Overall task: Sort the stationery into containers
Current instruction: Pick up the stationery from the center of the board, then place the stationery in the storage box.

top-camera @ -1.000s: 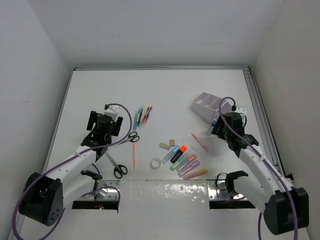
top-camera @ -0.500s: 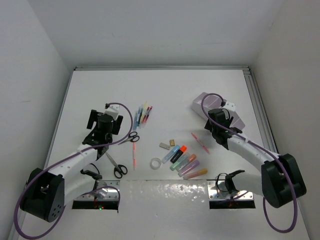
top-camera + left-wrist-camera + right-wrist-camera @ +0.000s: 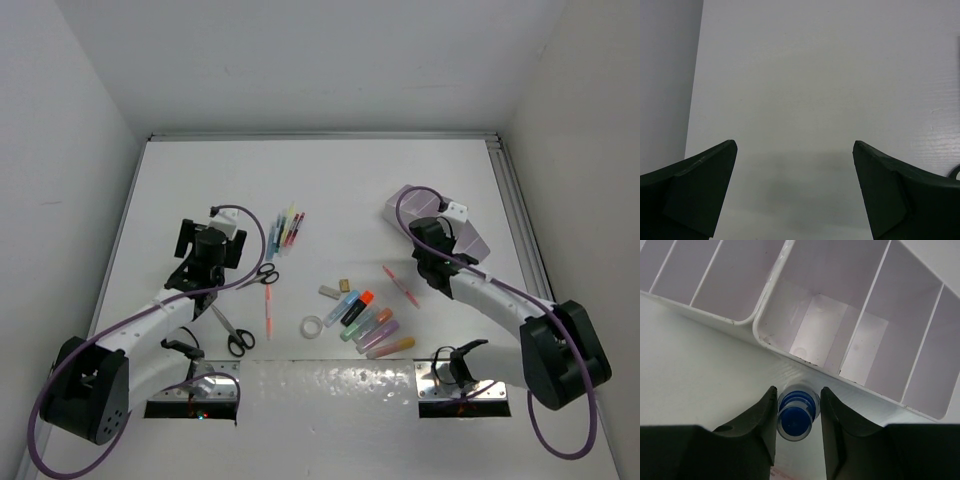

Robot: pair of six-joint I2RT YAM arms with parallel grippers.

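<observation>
Since one second earlier, the right arm has swung inward and the right gripper [image 3: 432,243] now sits at the near edge of the organizer [image 3: 402,203], with its jaws narrower than before; the left arm has not shifted.

Right wrist view: the two black fingers [image 3: 760,420] stand on either side of a blue-capped marker [image 3: 796,417], seen end-on. They appear to press on both its sides. The marker is held just outside the organizer wall, at 6 o'clock from an open compartment that shows nothing inside.

Left wrist view: the left gripper [image 3: 794,145] has its jaws spread wide apart over bare table [image 3: 805,75], holding nothing.

Top view: the organizer lies at 2 o'clock from the table's middle. A pink pen [image 3: 400,285] lies at 7 o'clock from the right gripper, apart from it. Pastel highlighters [image 3: 370,325] lie side by side at 6 o'clock from the middle, with a tape ring [image 3: 313,326] just beside them at 9 o'clock and two erasers [image 3: 330,292] at 11 o'clock. One pair of scissors [image 3: 265,273] lies at 4 o'clock from the left gripper, a second pair [image 3: 232,335] at 6 o'clock, and an orange pen [image 3: 268,312] lies between them. A bundle of coloured pens [image 3: 285,230] lies at 2 o'clock from the left gripper.
</observation>
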